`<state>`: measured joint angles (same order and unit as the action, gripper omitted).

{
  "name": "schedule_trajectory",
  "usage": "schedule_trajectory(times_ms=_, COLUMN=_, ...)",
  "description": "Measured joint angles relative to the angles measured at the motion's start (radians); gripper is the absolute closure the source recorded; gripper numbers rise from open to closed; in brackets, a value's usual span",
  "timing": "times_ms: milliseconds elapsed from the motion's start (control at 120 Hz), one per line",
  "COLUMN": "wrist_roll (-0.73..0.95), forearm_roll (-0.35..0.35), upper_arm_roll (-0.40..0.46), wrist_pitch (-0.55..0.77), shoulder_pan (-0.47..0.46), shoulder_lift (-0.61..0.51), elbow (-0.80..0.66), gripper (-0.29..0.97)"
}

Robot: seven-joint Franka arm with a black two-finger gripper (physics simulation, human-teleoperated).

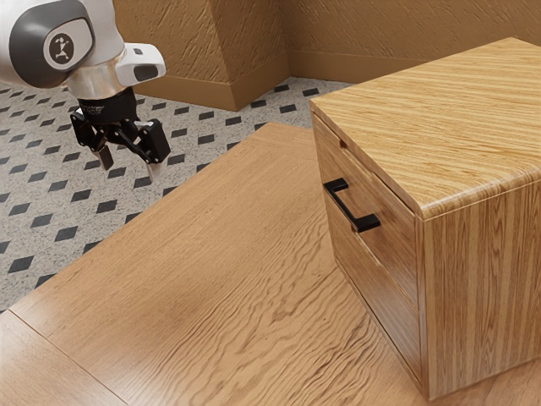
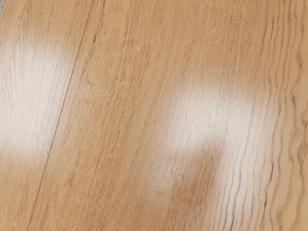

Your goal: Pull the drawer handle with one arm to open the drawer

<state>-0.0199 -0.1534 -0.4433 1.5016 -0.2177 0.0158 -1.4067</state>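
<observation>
Black against the oak drawer front (image 1: 382, 238), the handle (image 1: 351, 205) sits well apart from the gripper (image 1: 128, 159), off toward the exterior view's right, on the cabinet (image 1: 473, 254) face turned toward the hand. Its bar runs level along that face, so the fingers would need to straddle it from above and below. The arm hangs over the table (image 1: 211, 296) with its hand pointing down, fingers spread and holding nothing. The wrist view looks onto bare tabletop (image 2: 144, 96) beneath the hand.
</observation>
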Motion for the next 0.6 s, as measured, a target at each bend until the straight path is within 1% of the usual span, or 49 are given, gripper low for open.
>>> schedule_trajectory(times_ms=158, wrist_roll=0.001, forearm_roll=0.004, upper_arm_roll=-0.001, wrist_pitch=0.0, shoulder_pan=-0.001, shoulder_lift=-0.001, elbow=0.006, gripper=0.0)
schedule_trajectory(times_ms=250, wrist_roll=0.005, forearm_roll=0.086, upper_arm_roll=0.002, wrist_pitch=0.0, shoulder_pan=0.019, shoulder_lift=0.011, elbow=0.032, gripper=0.0)
schedule_trajectory(times_ms=325, wrist_roll=0.008, forearm_roll=0.125, upper_arm_roll=0.006, wrist_pitch=-0.002, shoulder_pan=0.046, shoulder_lift=0.013, elbow=0.053, gripper=0.0)
schedule_trajectory(times_ms=375, wrist_roll=0.01, forearm_roll=0.119, upper_arm_roll=0.017, wrist_pitch=-0.008, shoulder_pan=0.073, shoulder_lift=0.01, elbow=0.149, gripper=0.0)
schedule_trajectory(times_ms=417, wrist_roll=0.012, forearm_roll=0.113, upper_arm_roll=0.023, wrist_pitch=-0.014, shoulder_pan=0.087, shoulder_lift=-0.004, elbow=0.195, gripper=0.0)
schedule_trajectory(times_ms=600, wrist_roll=0.018, forearm_roll=0.097, upper_arm_roll=0.029, wrist_pitch=-0.079, shoulder_pan=0.139, shoulder_lift=-0.029, elbow=0.227, gripper=0.0)
